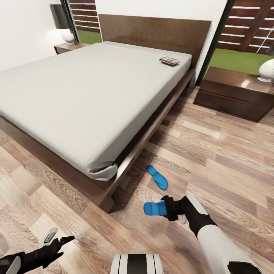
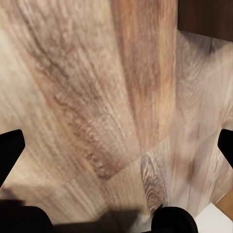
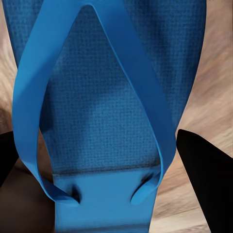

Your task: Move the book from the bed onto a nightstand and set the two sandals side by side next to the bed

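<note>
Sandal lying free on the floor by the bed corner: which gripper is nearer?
Right. The right gripper sits just short of that sandal, at the other sandal. The left gripper hangs far off, on the near side of the bed corner.

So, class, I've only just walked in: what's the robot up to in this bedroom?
The right gripper holds one blue sandal above the wood floor near the bed's corner. The second sandal lies close by, angled, not yet paired. The left gripper hangs open over bare floor. The book sits on the mattress near the headboard, with a nightstand beside the bed.
</note>
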You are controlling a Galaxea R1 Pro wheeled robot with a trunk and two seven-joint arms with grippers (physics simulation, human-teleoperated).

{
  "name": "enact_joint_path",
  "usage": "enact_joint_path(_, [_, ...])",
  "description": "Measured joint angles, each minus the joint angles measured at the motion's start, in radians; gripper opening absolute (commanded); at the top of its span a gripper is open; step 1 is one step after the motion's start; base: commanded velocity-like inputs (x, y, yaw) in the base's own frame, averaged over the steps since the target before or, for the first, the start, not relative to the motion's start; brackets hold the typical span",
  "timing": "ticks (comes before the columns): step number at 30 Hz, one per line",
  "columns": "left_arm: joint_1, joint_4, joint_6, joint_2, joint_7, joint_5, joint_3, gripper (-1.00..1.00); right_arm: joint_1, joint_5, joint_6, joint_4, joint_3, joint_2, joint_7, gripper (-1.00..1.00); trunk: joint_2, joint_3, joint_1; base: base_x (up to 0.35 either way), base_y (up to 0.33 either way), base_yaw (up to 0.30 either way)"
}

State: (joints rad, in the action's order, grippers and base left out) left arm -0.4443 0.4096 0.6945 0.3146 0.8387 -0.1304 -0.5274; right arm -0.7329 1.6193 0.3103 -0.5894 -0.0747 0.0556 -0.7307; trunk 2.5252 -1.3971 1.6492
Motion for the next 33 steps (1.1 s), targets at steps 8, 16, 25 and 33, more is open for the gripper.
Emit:
enact_joint_path(8, [0.000,-0.001,-0.001,0.001,0.000,0.000,0.000,1.00,0.000,0.000,0.000,0.000,0.000,0.000,0.000,-1.00,0.000,0.000,0.000,0.000,0.022,-0.065])
enact_joint_path(16, [0.000,-0.008,-0.001,0.006,0.000,0.001,0.000,1.00,0.000,0.000,0.000,0.000,0.000,0.000,-0.001,-1.00,0.000,0.000,0.000,0.000,0.111,-0.083])
enact_joint_path(25, [0.000,-0.020,-0.001,0.015,0.000,0.000,0.000,1.00,0.000,0.000,0.000,0.000,0.002,0.000,-0.001,-1.00,0.000,0.000,0.000,0.000,0.187,-0.091])
enact_joint_path(33, [0.000,-0.021,-0.001,0.015,0.000,0.000,0.000,1.00,0.000,0.000,0.000,0.000,0.002,0.000,0.000,-1.00,0.000,0.000,0.000,0.000,0.240,-0.078])
